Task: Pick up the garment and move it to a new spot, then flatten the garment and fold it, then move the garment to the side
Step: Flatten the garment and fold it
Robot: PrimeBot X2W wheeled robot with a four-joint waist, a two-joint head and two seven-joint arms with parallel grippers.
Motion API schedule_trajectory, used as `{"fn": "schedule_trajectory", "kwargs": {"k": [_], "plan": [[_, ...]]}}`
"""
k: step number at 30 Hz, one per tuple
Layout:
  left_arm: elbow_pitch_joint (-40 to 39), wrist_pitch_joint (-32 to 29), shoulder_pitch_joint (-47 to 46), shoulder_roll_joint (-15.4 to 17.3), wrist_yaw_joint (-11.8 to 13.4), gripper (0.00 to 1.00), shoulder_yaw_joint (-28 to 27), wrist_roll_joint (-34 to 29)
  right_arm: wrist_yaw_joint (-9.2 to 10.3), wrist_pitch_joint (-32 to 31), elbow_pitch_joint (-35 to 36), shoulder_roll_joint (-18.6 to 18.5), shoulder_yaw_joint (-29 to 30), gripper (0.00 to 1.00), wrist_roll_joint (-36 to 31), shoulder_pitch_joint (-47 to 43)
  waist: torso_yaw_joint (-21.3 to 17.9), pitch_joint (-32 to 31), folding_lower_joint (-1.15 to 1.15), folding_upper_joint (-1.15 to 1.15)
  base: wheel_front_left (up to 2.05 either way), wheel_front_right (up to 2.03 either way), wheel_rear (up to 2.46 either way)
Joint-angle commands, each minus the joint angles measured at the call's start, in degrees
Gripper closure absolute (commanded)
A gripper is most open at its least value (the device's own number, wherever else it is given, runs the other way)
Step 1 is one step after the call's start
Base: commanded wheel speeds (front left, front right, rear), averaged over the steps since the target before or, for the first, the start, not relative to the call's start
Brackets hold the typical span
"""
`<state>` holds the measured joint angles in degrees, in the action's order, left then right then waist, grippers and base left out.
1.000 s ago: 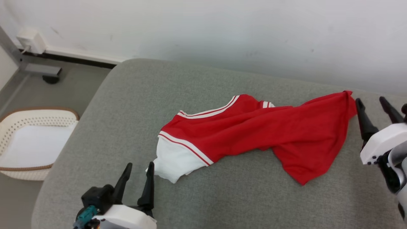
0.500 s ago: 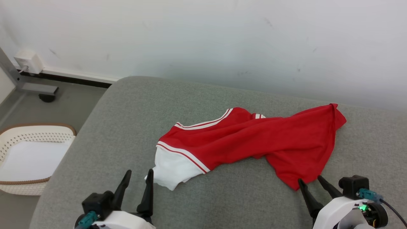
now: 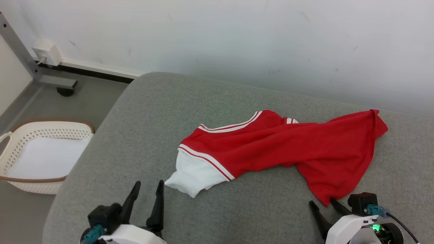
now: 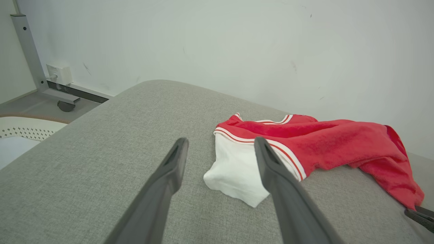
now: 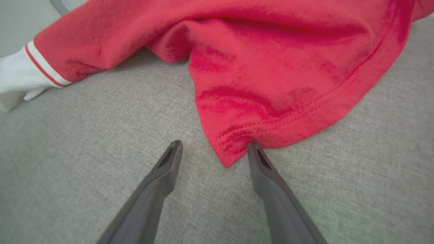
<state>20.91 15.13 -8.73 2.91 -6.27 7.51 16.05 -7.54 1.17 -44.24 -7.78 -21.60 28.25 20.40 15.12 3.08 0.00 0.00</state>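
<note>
Flooring is seen at the far left of the head view, and on it a white perforated basket (image 3: 40, 185) with a brown rim is set, just beside the edge of a grey cushion (image 3: 135, 128). Behind the basket a grey metal post (image 3: 20, 47) and a small white wall box (image 3: 45, 52) are placed against the pale wall. At the lower left the left gripper (image 3: 148, 184) is held over the cushion with its jaws spread apart and gripping nothing; the white sleeve (image 3: 193, 174) of the garment (image 3: 288, 149) is found just to the right of its fingertips. The garment, red with white-and-red striped trim, is laid crumpled across the middle of the cushion, stretched from the sleeve toward the far right near the wall. At the lower right the right gripper (image 3: 321, 202) is positioned at the nearest red hem corner (image 3: 326, 201); its jaws are released, and in the right wrist view the corner (image 5: 226, 159) is seen lying between the fingers, with one fingertip at the hem's edge.
</note>
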Motion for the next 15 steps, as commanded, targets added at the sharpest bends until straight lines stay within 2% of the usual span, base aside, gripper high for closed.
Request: {"fn": "schedule_trajectory", "kwargs": {"k": [1,2,3,4,5,11,15], "plan": [[0.1,0.0,-0.1,0.3,0.0,0.0,-0.3,0.7,0.12,0.3,-0.9,0.2,0.8,0.0,-0.7,0.4,0.1,0.1,0.0,0.0,0.0,0.0,0.0],[0.1,0.0,-0.1,0.3,0.0,0.0,-0.3,0.7,0.12,0.5,-1.3,0.3,1.1,0.13,-1.4,0.7,0.1,0.2,0.0,0.0,0.0,0.0,0.0],[0.1,0.0,-0.1,0.3,0.0,0.0,-0.4,0.7,0.12,0.7,-1.5,0.5,1.3,0.58,-1.8,1.0,0.0,0.2,0.0,0.0,0.0,0.0,0.0],[0.1,0.0,0.0,0.3,0.1,0.0,-0.5,0.7,0.12,0.7,-1.7,0.8,1.6,0.75,-2.1,1.2,-0.1,0.3,0.0,0.0,0.0,0.0,0.0],[0.1,0.0,0.1,0.3,0.1,0.0,-0.5,0.7,0.12,0.9,-1.9,1.0,1.7,1.0,-2.5,1.4,-0.3,0.3,0.0,0.0,0.0,0.0,0.0],[0.2,0.0,0.5,0.2,0.2,0.0,-0.5,0.8,0.12,2.3,-1.2,1.4,2.1,1.0,-3.6,2.4,-2.3,-0.2,0.0,0.0,0.0,0.0,0.0],[0.2,0.0,1.0,0.2,0.3,0.0,-0.7,0.6,0.12,2.8,2.0,0.4,2.1,1.0,-4.3,2.3,-4.3,-0.8,0.0,0.0,0.0,0.0,0.0]]}}
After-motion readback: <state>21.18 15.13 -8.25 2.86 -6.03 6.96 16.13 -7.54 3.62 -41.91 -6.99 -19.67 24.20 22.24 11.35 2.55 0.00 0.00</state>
